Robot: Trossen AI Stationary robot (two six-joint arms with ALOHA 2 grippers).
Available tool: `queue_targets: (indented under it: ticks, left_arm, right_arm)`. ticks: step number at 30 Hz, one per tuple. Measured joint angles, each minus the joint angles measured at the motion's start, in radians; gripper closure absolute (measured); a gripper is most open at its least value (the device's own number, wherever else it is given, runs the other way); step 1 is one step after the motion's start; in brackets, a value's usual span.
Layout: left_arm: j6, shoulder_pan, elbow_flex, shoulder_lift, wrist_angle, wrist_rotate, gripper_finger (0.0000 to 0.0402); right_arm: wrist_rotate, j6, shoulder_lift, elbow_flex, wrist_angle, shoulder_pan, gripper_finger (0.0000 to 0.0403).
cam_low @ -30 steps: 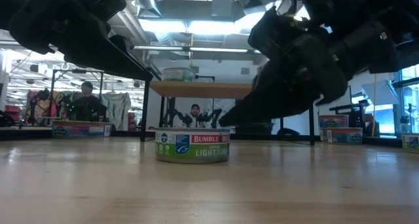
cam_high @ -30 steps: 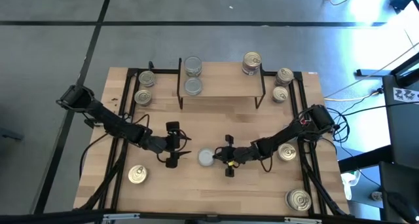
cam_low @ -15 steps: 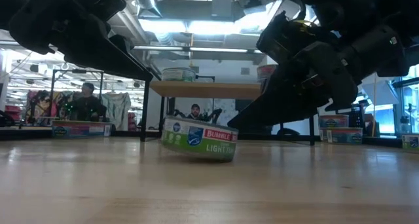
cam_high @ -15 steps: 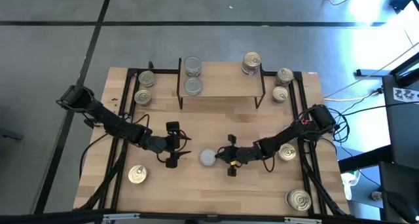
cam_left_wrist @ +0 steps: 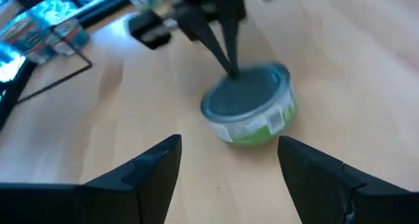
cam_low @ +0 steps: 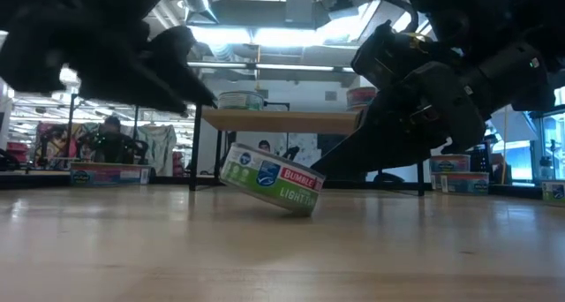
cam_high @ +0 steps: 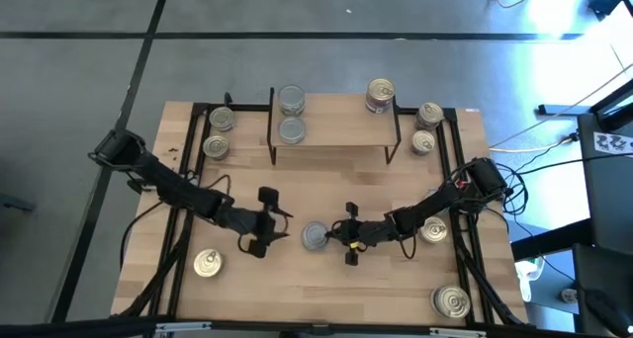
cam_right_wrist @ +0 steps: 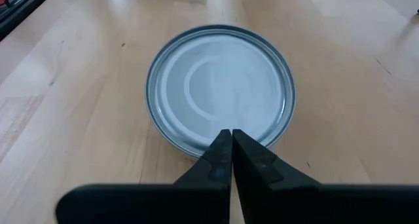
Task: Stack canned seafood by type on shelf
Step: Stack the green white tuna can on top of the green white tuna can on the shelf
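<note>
A green-labelled tuna can with a plain silver-grey lid (cam_high: 316,236) sits tilted at mid-table. In the low view its left side is raised and its lower right edge (cam_low: 305,212) rests on the wood. My right gripper (cam_high: 334,236) is shut, with its tips at the can's right rim. My left gripper (cam_left_wrist: 229,142) is open and hovers just left of the can (cam_left_wrist: 252,106) without touching it. The light-wood shelf (cam_high: 331,130) stands at the far side and carries two silver-lidded cans (cam_high: 291,130) and a gold-lidded one (cam_high: 380,93). My right gripper presses its shut fingertips (cam_right_wrist: 226,140) on the edge of the can's lid (cam_right_wrist: 196,145) nearest it, on the can's right side. The fingers slant down from the table's right. The can sits tipped, left side raised, right bottom edge on the table.
Loose cans lie around: two left of the shelf (cam_high: 216,145), two right of it (cam_high: 423,141), one near left (cam_high: 208,264), one under my right arm (cam_high: 433,229), one at the near right corner (cam_high: 451,300). Black frame rails run along both table sides.
The can stood flat a second ago. It has tipped in steps, its left side rising while its right bottom edge stayed on the table, with my shut right gripper at its right rim. My left gripper has moved a little toward the can.
</note>
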Motion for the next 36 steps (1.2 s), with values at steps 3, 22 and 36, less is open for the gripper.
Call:
queue_targets:
  ticks: [3, 22, 36]
  left_arm:
    - [0.123, -0.008, 0.063, 0.082, -0.041, 0.001, 0.0149]
    - [0.476, -0.040, 0.280, 0.415, -0.055, -0.125, 0.0149]
    - [0.471, 0.002, 0.281, 0.414, 0.015, -0.073, 0.0164]
  right_arm:
    - [0.000, 0.000, 0.000, 0.000, 0.001, 0.000, 0.0388]
    - [0.000, 0.000, 0.001, 0.000, 0.002, 0.000, 0.0388]
    - [-0.001, -0.001, 0.003, -0.002, -0.002, 0.000, 0.0388]
